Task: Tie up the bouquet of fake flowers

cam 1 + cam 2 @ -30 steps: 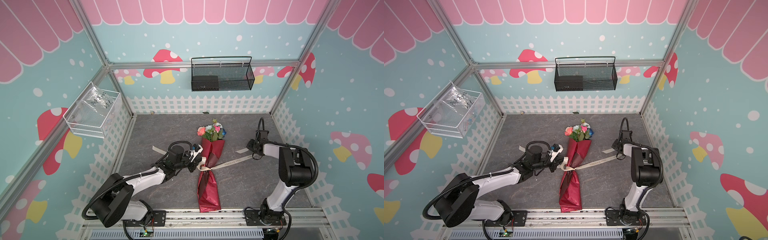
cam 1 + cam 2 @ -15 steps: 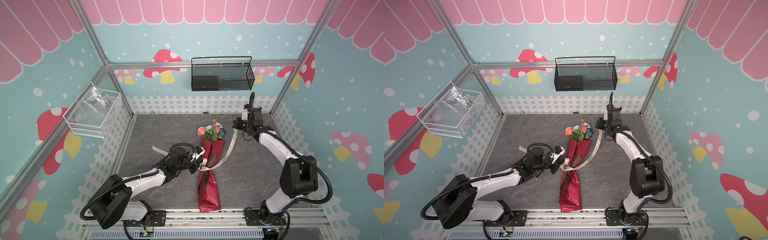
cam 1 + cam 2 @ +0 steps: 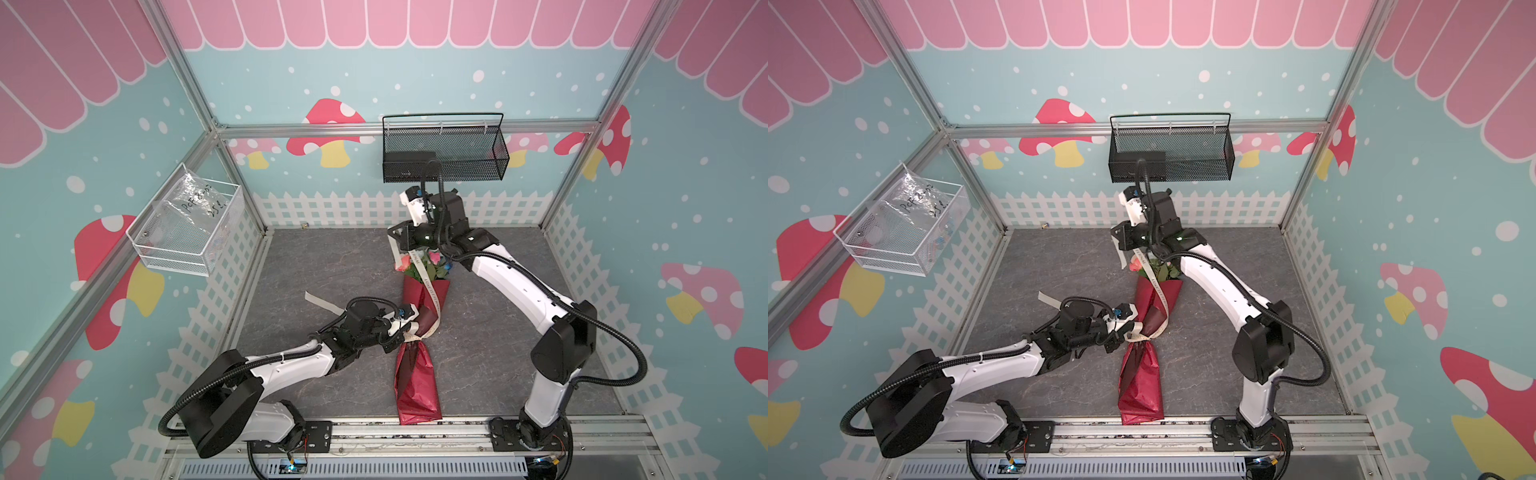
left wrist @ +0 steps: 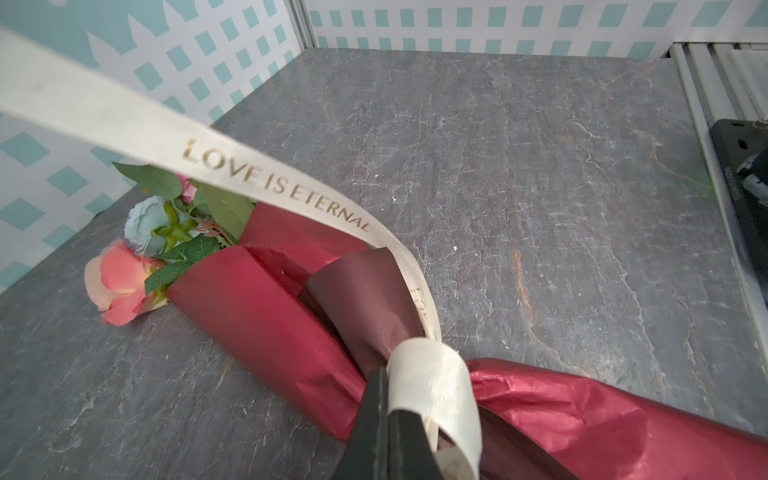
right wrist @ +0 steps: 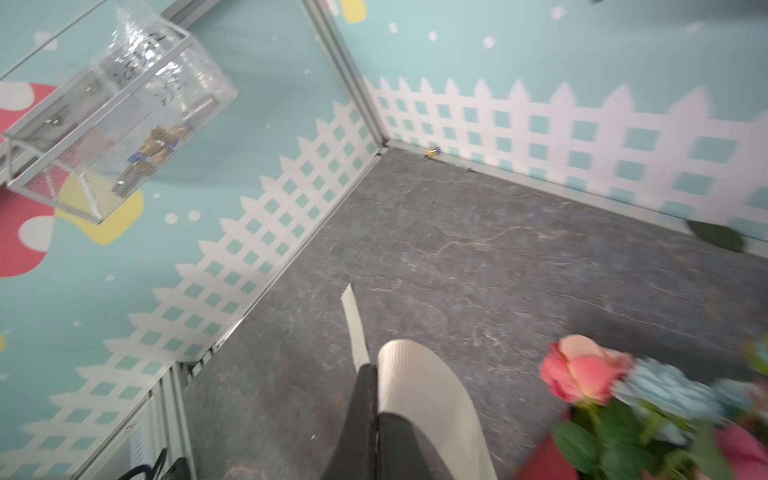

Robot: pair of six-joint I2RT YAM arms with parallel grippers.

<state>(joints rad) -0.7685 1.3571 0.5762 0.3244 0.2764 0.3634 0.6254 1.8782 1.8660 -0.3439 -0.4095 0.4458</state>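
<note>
Near: bouquet (image 3: 417, 386) flat on desk (image 3: 498, 353), centre; red-wrapped stem end by front rail, flower heads pointing far. My left fingers (image 4: 376, 403) low at wrap's pinched waist, clamped on loop of cream ribbon (image 4: 291, 191). Ribbon runs from there far and upward, over wrap and blooms, lettered face up. My right fingers (image 5: 368, 399) raised above flower heads, clamped on ribbon near its end, short tail poking past tips. Black wire basket (image 3: 444, 153) on far wall.
</note>
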